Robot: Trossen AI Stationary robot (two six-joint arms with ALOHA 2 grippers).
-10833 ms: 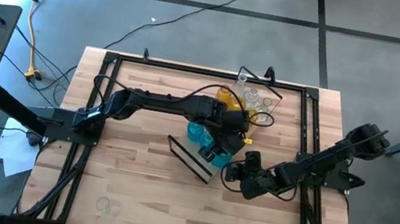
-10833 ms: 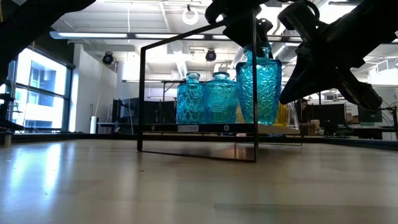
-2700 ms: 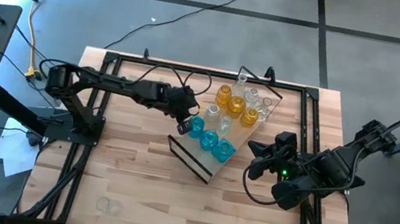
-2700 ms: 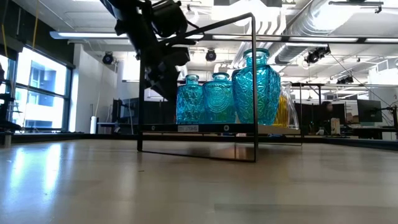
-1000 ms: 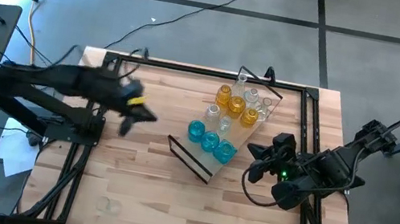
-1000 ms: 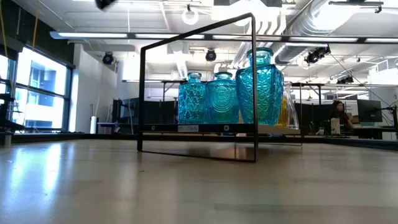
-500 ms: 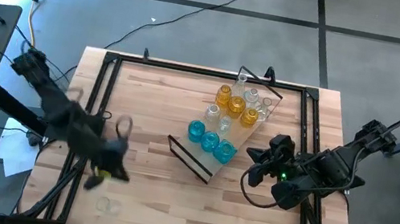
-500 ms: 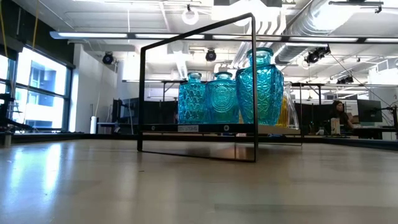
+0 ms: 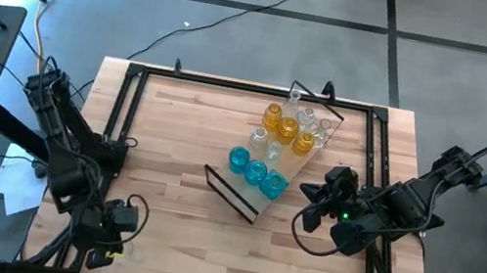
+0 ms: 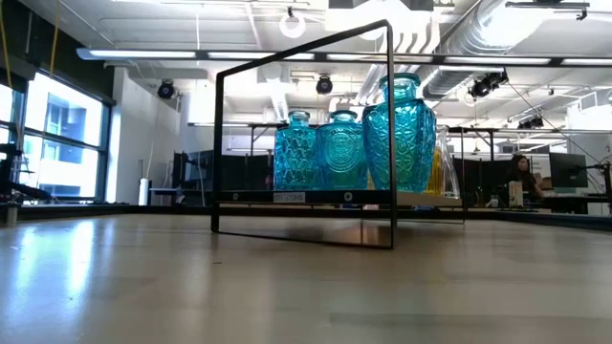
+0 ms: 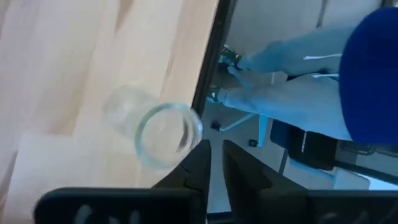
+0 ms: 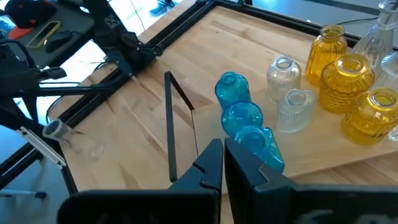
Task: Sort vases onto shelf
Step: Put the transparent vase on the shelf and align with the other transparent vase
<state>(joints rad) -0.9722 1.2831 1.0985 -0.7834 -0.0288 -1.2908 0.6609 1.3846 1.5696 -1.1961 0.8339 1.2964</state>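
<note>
The left arm has swung away from the shelf (image 9: 270, 166) and now hangs over the near-left corner of the worktop (image 9: 171, 214). Its left hand (image 9: 116, 236) hovers just beside a lone clear vase (image 11: 163, 132) that stands upright near the worktop's left rail. In the left wrist view the two fingers (image 11: 200, 167) stand almost together with only a thin slit between them, and nothing is held. They seem to be just starting to part, which I judge to be the run-up to a grasp on this last stray.

On the shelf, near the middle of the worktop, three teal vases (image 9: 255, 169) stand in a row at the near end, with clear vases (image 12: 288, 87) and amber vases (image 9: 286, 128) behind them.

The right hand (image 9: 309, 209) waits just right of the shelf's near end, fingers pressed together, empty.

So the sort looks nearly finished: the standing clear vase is the one piece left off the shelf. Being upright, it may tip when touched.
</note>
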